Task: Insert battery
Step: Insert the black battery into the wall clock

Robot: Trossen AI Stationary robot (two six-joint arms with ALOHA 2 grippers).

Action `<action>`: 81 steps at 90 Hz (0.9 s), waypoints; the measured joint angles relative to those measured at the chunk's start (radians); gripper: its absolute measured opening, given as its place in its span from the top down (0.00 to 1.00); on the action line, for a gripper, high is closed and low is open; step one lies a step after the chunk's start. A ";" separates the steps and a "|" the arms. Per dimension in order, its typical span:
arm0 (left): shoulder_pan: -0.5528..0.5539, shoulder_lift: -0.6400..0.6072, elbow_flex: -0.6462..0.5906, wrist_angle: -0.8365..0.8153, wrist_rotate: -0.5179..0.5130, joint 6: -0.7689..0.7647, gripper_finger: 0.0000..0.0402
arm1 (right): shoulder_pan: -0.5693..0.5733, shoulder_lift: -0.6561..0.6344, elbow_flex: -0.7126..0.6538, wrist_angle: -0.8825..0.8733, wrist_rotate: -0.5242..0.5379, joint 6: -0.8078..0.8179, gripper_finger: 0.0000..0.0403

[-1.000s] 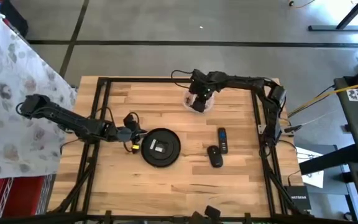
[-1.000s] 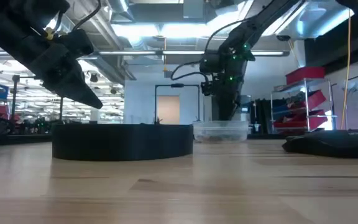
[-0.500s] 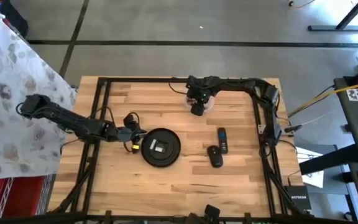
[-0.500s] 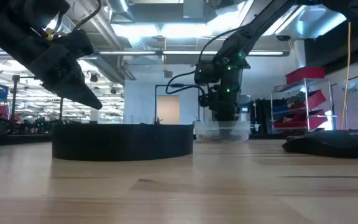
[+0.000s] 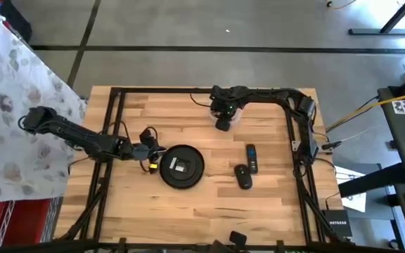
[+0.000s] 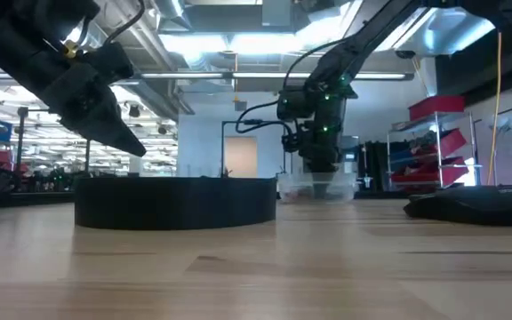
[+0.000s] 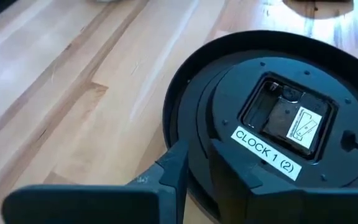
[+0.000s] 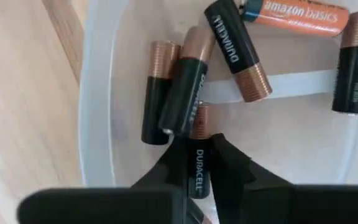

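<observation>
The black round clock lies back up on the table, its open battery compartment above a label reading CLOCK 1 (2). My left gripper is at the clock's left rim. At the far side a clear bowl holds several batteries. My right gripper reaches down into the bowl and is closed around one black Duracell battery. My left gripper hovers just above the clock's left rim. It comes slanting down from the table's left. The clock lies flat on the table. My right gripper pinches the battery's black body between its two fingers, which lie across it. The fingers point down into the bowl. The battery's copper end lies against another battery on the bowl's bottom.
A black remote and a dark oval object lie right of the clock. A black frame runs along the table's edges. Bare wood lies between the clock and the bowl.
My right gripper has come down from above the bowl into it, shifting slightly toward the table's left, and now stands among the batteries. The clock has stayed in place.
</observation>
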 joint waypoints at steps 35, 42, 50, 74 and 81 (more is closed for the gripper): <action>0.000 0.000 0.000 0.000 0.000 0.000 0.88 | -0.002 0.005 0.118 -0.097 0.072 -0.053 0.95; 0.000 0.000 0.000 0.000 0.000 0.000 0.88 | -0.001 0.004 0.143 -0.119 0.089 -0.056 0.95; 0.000 0.000 0.000 0.000 0.000 0.000 0.88 | -0.001 0.004 0.180 -0.161 0.112 -0.069 0.95; 0.000 -0.010 0.000 -0.051 -0.001 -0.004 0.88 | 0.068 0.002 0.372 -0.306 0.141 -0.059 0.95; 0.000 -0.026 0.000 -0.093 0.000 -0.030 0.88 | 0.125 0.001 0.436 -0.347 0.106 -0.046 0.95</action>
